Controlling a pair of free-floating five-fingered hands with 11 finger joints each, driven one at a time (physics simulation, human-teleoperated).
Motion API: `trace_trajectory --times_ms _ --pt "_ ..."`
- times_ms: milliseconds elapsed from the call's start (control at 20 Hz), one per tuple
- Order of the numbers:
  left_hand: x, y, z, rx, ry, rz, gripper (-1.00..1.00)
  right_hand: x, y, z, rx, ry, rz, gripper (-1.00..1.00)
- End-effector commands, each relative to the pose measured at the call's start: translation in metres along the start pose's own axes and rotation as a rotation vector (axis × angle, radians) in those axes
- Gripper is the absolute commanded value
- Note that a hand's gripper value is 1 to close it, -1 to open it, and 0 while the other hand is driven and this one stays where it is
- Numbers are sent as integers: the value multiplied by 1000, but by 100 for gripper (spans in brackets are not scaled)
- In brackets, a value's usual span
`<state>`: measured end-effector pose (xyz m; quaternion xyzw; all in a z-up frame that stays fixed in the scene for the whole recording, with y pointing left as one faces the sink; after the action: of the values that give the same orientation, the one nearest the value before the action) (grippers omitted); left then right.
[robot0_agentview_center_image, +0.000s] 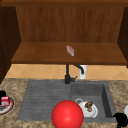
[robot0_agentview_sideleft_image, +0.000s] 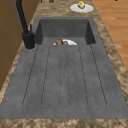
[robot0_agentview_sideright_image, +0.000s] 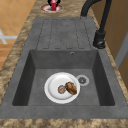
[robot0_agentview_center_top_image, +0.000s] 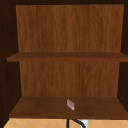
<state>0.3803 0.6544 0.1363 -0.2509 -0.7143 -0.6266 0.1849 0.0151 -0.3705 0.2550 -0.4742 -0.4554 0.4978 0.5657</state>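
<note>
My left hand (robot0_agentview_center_image: 2, 94) hovers at the far left over the counter, just behind a plate (robot0_agentview_center_image: 10, 108) that carries a red and white item (robot0_agentview_center_image: 5, 100). In the right side view the same hand (robot0_agentview_sideright_image: 57, 2) sits behind that red item (robot0_agentview_sideright_image: 53, 5). My right hand (robot0_agentview_center_image: 121, 119) hangs at the lower right, by the sink's front right corner and next to a white plate (robot0_agentview_center_image: 126, 110) at the picture's edge. A white plate (robot0_agentview_sideright_image: 57, 86) with brown food (robot0_agentview_sideright_image: 70, 88) lies in the sink basin (robot0_agentview_sideright_image: 37, 75). A large red ball (robot0_agentview_center_image: 67, 115) shows at the sink's front edge.
A black faucet (robot0_agentview_center_image: 67, 75) stands behind the sink, between the ribbed drainboard (robot0_agentview_sideleft_image: 65, 80) and the basin. A plate with a yellow item (robot0_agentview_sideleft_image: 81, 5) rests on the counter past the basin. A small pink block (robot0_agentview_center_top_image: 70, 104) lies on the lower wooden shelf (robot0_agentview_center_top_image: 37, 108).
</note>
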Motion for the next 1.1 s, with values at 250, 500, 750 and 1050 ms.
trace_trajectory --times_ms 250,500,750,1050 --pt "-35 1 35 88 -90 52 100 0 0 0 0 0 0 0" --pt "-11 2 27 56 -65 59 100 0 0 0 0 0 0 0" --pt "23 -1 23 47 -84 -20 100 0 0 0 0 0 0 0" --pt "67 13 19 23 -79 -16 100 0 0 0 0 0 0 0"
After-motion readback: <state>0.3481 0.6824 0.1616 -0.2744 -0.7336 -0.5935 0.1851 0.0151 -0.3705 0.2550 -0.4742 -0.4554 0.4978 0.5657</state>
